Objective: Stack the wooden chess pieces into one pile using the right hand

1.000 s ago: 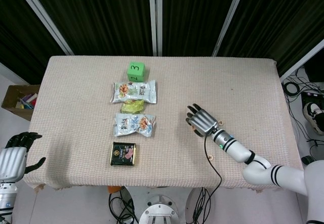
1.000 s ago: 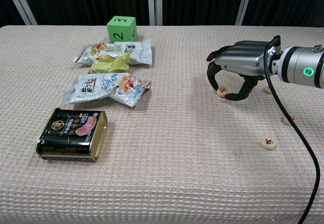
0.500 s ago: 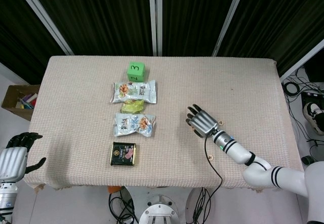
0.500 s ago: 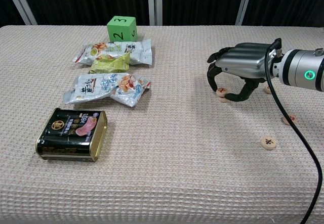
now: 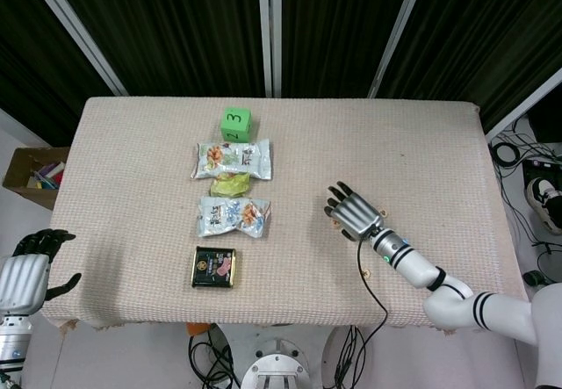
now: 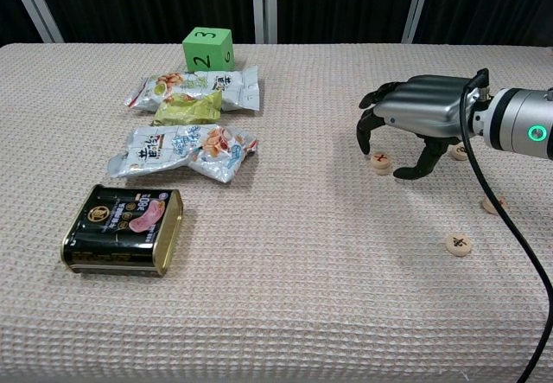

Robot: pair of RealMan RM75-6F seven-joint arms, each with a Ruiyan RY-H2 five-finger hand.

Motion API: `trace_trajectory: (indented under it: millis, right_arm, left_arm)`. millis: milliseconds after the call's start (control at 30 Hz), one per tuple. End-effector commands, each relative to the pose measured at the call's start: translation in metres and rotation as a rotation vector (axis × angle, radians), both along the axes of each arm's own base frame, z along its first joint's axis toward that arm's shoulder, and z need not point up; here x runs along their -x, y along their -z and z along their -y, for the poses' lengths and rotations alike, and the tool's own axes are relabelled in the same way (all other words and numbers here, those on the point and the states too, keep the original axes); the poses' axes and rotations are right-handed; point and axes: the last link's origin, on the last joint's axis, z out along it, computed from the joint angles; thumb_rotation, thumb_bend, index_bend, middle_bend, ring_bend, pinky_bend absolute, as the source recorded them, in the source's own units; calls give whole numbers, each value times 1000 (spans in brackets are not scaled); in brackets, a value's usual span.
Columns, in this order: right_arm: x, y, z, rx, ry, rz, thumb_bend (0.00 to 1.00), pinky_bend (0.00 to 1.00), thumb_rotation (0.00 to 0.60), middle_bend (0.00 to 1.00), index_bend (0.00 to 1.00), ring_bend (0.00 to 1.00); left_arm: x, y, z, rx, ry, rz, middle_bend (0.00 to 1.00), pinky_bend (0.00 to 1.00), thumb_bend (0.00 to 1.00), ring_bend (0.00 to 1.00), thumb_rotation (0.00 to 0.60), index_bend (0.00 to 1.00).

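Note:
Several round wooden chess pieces lie on the right of the cloth. One piece (image 6: 381,160) with a red mark sits under the arched fingers of my right hand (image 6: 416,122), between fingertips and thumb, resting on another piece with a gap to the thumb. Another piece (image 6: 458,151) peeks out behind the hand. Two more pieces (image 6: 492,204) (image 6: 458,244) lie nearer me. In the head view the right hand (image 5: 353,212) hovers palm down. My left hand (image 5: 25,277) hangs off the table's near left corner, holding nothing.
A green numbered cube (image 6: 208,48), three snack packets (image 6: 197,87) (image 6: 186,150) and a black tin (image 6: 123,230) form a line on the left half. A black cable (image 6: 505,227) trails from the right wrist over the cloth.
My right hand has shifted slightly right and its thumb has drawn away from the red-marked piece, which stays on the piece below it. The left hand has not moved.

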Motion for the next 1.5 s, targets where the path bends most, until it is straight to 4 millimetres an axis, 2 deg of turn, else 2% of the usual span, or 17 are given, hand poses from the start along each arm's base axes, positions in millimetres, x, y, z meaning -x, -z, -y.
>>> trace_trajectory:
  millis: [33, 200, 267, 367, 567, 767, 1200, 1500]
  right_arm:
    - [1, -10, 0, 28, 4, 25, 219, 97, 600, 279, 355, 57]
    - [21, -43, -1, 118, 64, 40, 221, 97, 600, 278, 354, 57]
    - [37, -55, -2, 152, 114, 28, 221, 97, 600, 278, 355, 57]
    - [55, -61, -2, 176, 170, 8, 221, 98, 600, 277, 374, 57]
    - [75, -52, -2, 171, 225, -11, 238, 97, 600, 273, 392, 57]
    - [85, -45, 2, 176, 238, -20, 259, 97, 600, 280, 412, 57]
    - [87, -37, 9, 172, 228, -17, 267, 97, 600, 292, 435, 57]
    - [82, -37, 10, 173, 200, 6, 325, 97, 600, 339, 525, 57]
  left_arm:
    - [0, -1, 1, -2, -1, 0, 225, 188, 174, 155, 600, 270]
    - [1, -1, 2, -4, -7, 4, 225, 189, 175, 155, 600, 270]
    - [1, 0, 2, -2, -5, 7, 225, 189, 175, 155, 600, 270]
    - [-2, 1, 0, 1, 6, 8, 224, 189, 175, 155, 600, 270]
    - [-6, 2, 0, 2, 18, 4, 225, 189, 174, 155, 600, 270]
    - [-6, 1, 2, -1, 12, 3, 225, 189, 175, 155, 600, 270]
    - [-7, 1, 3, 0, 9, -1, 225, 189, 174, 155, 600, 270]
    - [-6, 0, 4, -1, 2, -3, 225, 188, 174, 155, 600, 270]
